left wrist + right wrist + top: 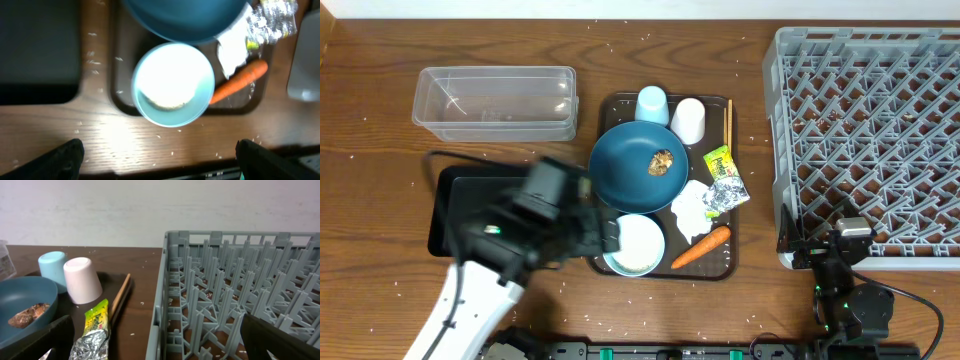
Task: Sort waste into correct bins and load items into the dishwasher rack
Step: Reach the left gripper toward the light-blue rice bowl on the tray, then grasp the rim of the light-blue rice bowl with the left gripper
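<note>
My left gripper (608, 238) is open and empty, hovering just left of the pale-blue bowl (638, 246). In the left wrist view the bowl (172, 85) holds white rice (167, 103), with the orange carrot (239, 82) beside it. The dark-blue plate (638, 165) carries a brown food lump (662, 161). A pale-blue cup (652, 105), white cup (689, 120), chopsticks (728, 125), wrappers (722, 178), tissue (692, 212) and the carrot (701, 248) lie on the brown tray. My right gripper (848, 232) is open and empty at the front left corner of the grey rack (870, 140).
A clear tub (495, 100) stands at the back left. A black tray (455, 215) lies partly under my left arm. Rice grains are scattered over the wooden table. The brown serving tray (720, 268) sits between the bins and the rack.
</note>
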You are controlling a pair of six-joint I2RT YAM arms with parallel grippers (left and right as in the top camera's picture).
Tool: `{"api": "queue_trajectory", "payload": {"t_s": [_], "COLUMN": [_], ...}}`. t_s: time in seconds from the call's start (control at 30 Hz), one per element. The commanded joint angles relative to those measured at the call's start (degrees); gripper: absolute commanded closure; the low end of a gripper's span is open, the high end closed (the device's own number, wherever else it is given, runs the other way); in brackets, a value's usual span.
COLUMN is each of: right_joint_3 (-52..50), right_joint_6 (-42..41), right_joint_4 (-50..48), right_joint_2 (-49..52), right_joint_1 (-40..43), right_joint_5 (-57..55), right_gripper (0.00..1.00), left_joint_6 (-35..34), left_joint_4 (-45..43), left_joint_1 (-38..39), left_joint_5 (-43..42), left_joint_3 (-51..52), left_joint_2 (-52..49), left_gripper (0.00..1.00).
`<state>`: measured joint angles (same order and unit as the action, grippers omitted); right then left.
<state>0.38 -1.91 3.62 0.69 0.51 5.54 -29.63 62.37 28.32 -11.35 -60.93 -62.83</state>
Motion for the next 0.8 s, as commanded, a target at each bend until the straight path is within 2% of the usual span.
{"api": "queue_trajectory", "payload": {"t_s": [0.0,0.13,0.27,0.5,0.77], "right_joint_3": [-0.07,-0.07,-0.07,-0.07,-0.07], "right_joint_6": [-0.15,-0.15,-0.15,-0.15,-0.15], "right_joint_4": [0.26,0.26,0.24,0.26,0.26], "right_joint_2": [-0.31,-0.31,-0.31,-0.31,-0.31], "right_joint_1": [0.70,0.70,0.70,0.70,0.70], "right_joint_5": [-0.15,-0.15,-0.15,-0.15,-0.15], "right_gripper": [0.01,0.01,0.01,0.01,0.01], "left_joint_6": [-11.34,-15.30,-15.26,-15.30,-15.28], "left_joint_4": [-1.55,-7.76,-14.43,-17.97,-22.29], "left_joint_1": [9.60,20.50,25.40,26.03,26.05], "left_joint_5": [9.81,14.64,14.67,18.12,18.08], "left_joint_3": [-1.18,-1.18,-1.18,-1.18,-1.18], "left_joint_2": [-1.22,-4.61,-8.46,-16.39,-26.97], "left_gripper": [0.02,0.02,0.02,0.02,0.01]}}
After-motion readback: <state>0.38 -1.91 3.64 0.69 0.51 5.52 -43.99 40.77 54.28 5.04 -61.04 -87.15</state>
